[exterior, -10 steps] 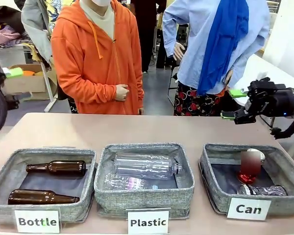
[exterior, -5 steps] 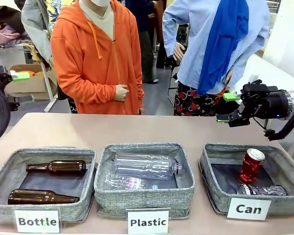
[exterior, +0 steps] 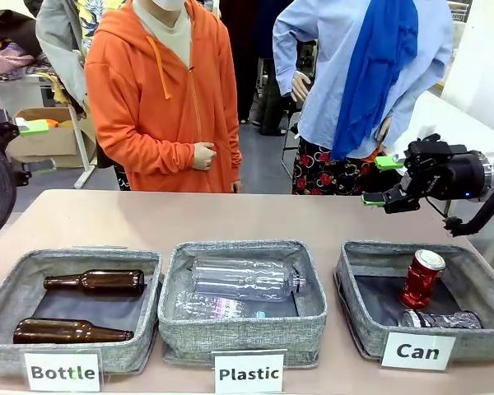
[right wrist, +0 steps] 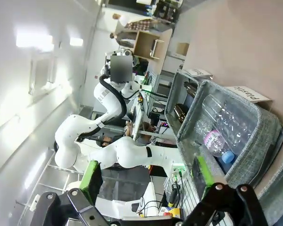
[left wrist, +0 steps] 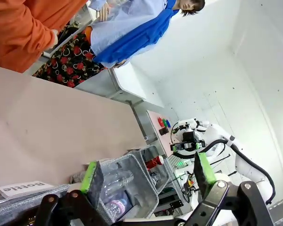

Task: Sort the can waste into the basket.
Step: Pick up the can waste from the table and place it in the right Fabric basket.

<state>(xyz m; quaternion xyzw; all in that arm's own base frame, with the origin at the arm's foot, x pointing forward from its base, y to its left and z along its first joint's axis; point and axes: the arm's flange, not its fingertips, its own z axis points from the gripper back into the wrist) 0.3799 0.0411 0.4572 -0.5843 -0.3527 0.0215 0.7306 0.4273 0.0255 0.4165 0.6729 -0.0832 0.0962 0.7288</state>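
Observation:
The grey "Can" basket (exterior: pixel 351 284) stands at the front right of the table. Inside it the red can (exterior: pixel 421 279) leans upright, and the dark can (exterior: pixel 440 319) lies on its side just in front. My right gripper (exterior: pixel 381 180) hangs open and empty above the table, behind the basket's far left corner. At the far left edge my left gripper (exterior: pixel 34 146) is open and empty, off the table. The left wrist view shows my left gripper (left wrist: pixel 146 173) open, with the red can (left wrist: pixel 154 162) far off. In the right wrist view my right gripper (right wrist: pixel 146 174) is open.
A "Bottle" basket (exterior: pixel 8 300) holds two brown glass bottles (exterior: pixel 99 281). The middle "Plastic" basket (exterior: pixel 240 333) holds clear plastic bottles (exterior: pixel 243 278). A person in an orange hoodie (exterior: pixel 160 90) stands at the far edge. The table's far half is bare.
The red can, already at rest inside the basket a second ago, still rests leaning there. My right gripper has drifted slightly left. The left gripper shifted a little right.

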